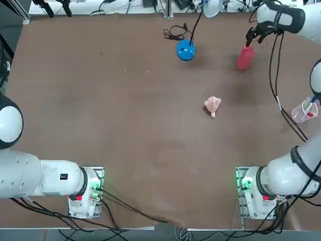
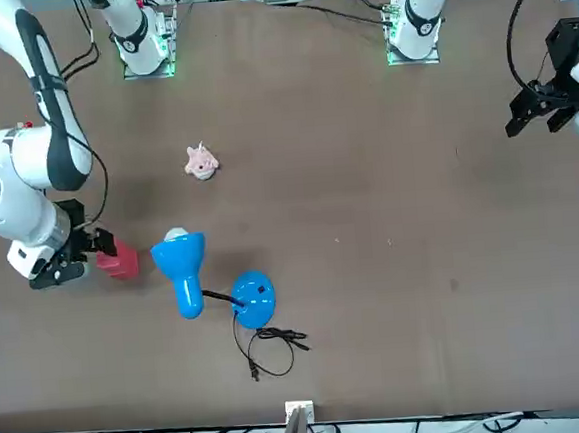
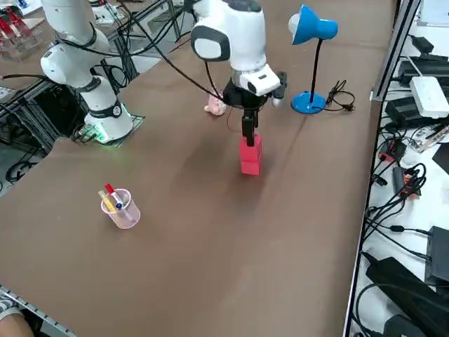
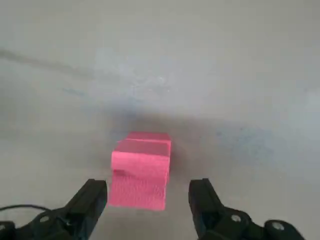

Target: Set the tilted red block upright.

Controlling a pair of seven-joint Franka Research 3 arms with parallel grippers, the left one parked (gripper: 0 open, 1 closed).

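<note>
The red block (image 3: 250, 155) is standing on the brown worktop (image 3: 210, 239) at its far right area, directly below the right hand (image 3: 248, 128). The hand is hanging above the block with its fingers (image 4: 90, 200) spread wide, gripping nothing. The wrist view is showing the block (image 4: 141, 169) lying between and beyond the two fingertips, a gap on each side. Only the front view is showing the blue lamp (image 2: 188, 270) head just beside the block (image 2: 120, 260). The top view is placing the pale pink object (image 1: 212, 105) well apart, nearer the bases.
</note>
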